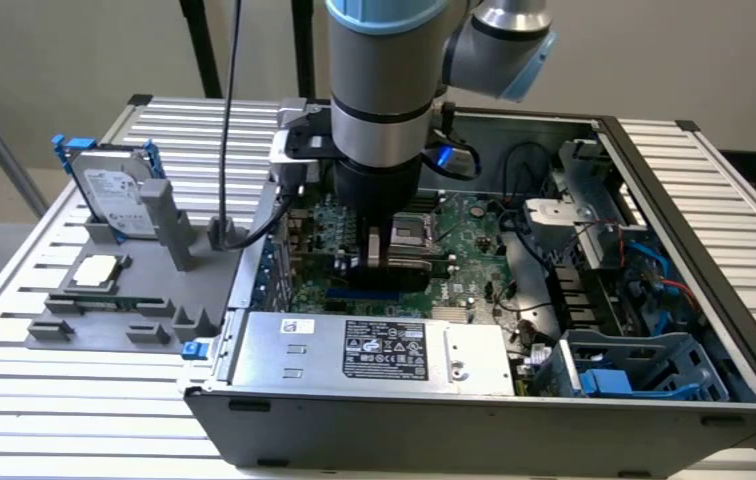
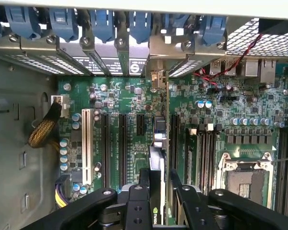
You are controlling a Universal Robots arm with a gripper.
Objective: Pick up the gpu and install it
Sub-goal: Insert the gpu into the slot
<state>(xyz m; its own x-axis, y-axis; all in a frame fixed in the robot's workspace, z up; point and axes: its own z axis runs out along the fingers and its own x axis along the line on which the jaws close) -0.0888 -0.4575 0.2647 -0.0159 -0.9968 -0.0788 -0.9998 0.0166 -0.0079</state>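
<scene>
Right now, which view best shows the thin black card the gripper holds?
Wrist view: the thin black gpu card stands edge-on in the gripper, along the slots of the green motherboard. The exterior view shows its dark face under the arm.

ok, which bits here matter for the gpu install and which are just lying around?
In the job: gpu, held edge-on in the gripper; motherboard expansion slots; open computer case.
Lying about: hard drive in blue frame; chip on the grey holder; power supply.
</scene>
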